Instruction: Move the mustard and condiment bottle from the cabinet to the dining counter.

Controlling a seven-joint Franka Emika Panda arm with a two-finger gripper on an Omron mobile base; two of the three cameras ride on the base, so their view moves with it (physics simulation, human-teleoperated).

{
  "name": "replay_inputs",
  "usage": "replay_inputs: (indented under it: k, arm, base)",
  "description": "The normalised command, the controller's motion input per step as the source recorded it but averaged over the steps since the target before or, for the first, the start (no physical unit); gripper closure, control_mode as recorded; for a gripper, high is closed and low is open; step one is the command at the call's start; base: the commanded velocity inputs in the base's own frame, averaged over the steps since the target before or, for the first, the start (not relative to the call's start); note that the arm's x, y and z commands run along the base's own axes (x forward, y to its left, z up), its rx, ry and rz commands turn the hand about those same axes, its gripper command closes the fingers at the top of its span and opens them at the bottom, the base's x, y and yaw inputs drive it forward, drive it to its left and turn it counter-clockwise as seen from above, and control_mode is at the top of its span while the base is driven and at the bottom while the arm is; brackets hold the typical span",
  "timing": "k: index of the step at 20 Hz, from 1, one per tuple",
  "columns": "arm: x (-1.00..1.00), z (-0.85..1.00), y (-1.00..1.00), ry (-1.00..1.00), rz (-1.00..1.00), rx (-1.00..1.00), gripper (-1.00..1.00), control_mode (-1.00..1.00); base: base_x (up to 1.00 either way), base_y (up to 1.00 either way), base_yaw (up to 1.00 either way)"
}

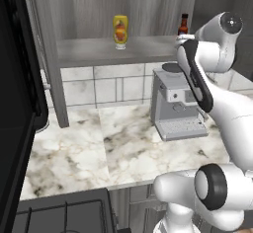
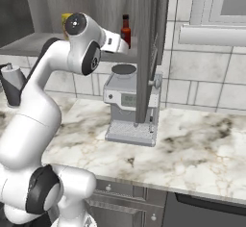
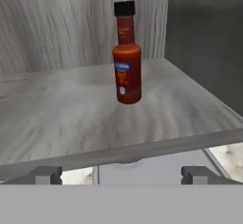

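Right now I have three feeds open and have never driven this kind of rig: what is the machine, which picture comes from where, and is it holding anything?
The machine is a white robot arm on a base that drives, ending in a two-finger gripper. Two pictures come from cameras on the base, behind the arm to its left and right. The third looks along the hand itself; the two dark stubs at its bottom are the fingertips.

The arm reaches up to an open grey cabinet. On its shelf stand the yellow mustard and, to the right, the dark red condiment bottle. Below, on the marble worktop, sits a grey coffee machine.

The gripper is open and holds nothing; the condiment bottle stands ahead of it, untouched.
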Motion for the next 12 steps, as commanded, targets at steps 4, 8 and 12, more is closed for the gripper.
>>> replay_inputs:
  k: [4, 8, 12]
  arm:
    - [0.31, 0.04, 0.00, 0.00, -0.02, 0.00, -1.00, -1.00]
    - [0.28, 0.02, -0.01, 0.00, -0.01, 0.00, -1.00, -1.00]
    - [0.32, 0.00, -0.10, 0.00, -0.01, 0.00, -1.00, -1.00]
  base:
    - [0.00, 0.00, 0.00]
    - [0.00, 0.00, 0.00]
    - [0.00, 0.00, 0.00]
